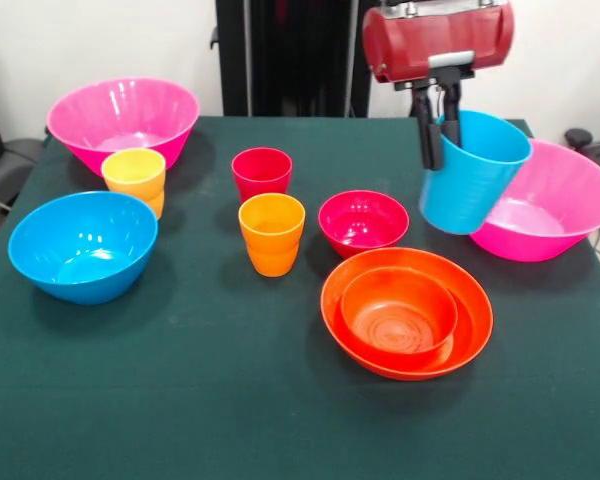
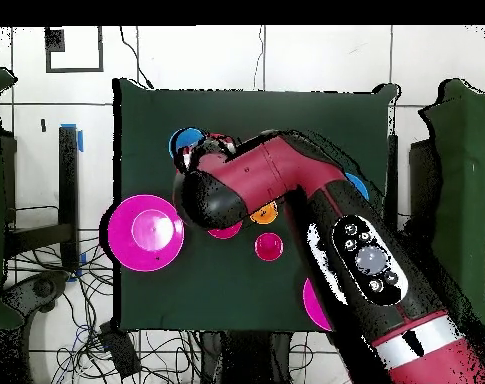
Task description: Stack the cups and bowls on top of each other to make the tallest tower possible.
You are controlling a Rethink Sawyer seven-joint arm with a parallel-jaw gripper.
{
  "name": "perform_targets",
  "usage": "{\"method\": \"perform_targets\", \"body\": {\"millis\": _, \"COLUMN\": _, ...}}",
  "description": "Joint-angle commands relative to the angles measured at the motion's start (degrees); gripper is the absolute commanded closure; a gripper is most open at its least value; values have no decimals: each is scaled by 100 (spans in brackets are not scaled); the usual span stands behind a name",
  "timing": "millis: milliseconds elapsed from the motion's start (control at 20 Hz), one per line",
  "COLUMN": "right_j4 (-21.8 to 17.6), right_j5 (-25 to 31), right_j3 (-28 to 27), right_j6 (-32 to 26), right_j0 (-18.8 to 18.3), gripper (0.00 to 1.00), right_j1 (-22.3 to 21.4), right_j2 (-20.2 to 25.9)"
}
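The pincer [image 1: 444, 120] hangs high over the near part of the surface [image 1: 180, 390], closed on the rim of the blue cup [image 1: 472, 175]: one finger runs down the outside wall, the other dips inside. The cup is off the surface and tilted, mouth up and leaning away from the fingers, its base showing in front of a pink bowl [image 1: 555, 205] at the surface's side. Cup and bowl merely overlap in the front view.

What the coming move turns on is where this cup sits against a base to stack on. The other pieces all lie away from it, toward the middle and the opposite side: the small orange bowl [image 1: 398, 308] nested in the wide orange bowl [image 1: 460, 335] nearest, then the crimson bowl, orange cup [image 1: 272, 234], red cup [image 1: 261, 172], yellow cup [image 1: 134, 178], blue bowl [image 1: 83, 246] and the second pink bowl [image 1: 123, 118]. The cup's long axis is off vertical, so in my judgement it needs levelling before it is set on anything.

The front view shows the grasp, the tilt and every piece. In the overhead view the arm [image 2: 316, 230] covers most of the layout; only one pink bowl [image 2: 144, 232] shows whole, while the blue cup [image 2: 185, 144] appears as a sliver of rim.
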Motion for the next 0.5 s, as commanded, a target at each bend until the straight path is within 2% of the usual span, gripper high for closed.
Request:
{"method": "perform_targets", "body": {"millis": 50, "right_j4": -498, "right_j5": -555, "right_j3": 361, "right_j6": -340, "right_j0": 41, "gripper": 100, "right_j1": 82, "right_j2": -229}}
{"method": "perform_targets", "body": {"millis": 500, "right_j4": -471, "right_j5": -755, "right_j3": 323, "right_j6": -376, "right_j0": 15, "gripper": 100, "right_j1": 109, "right_j2": -296}}
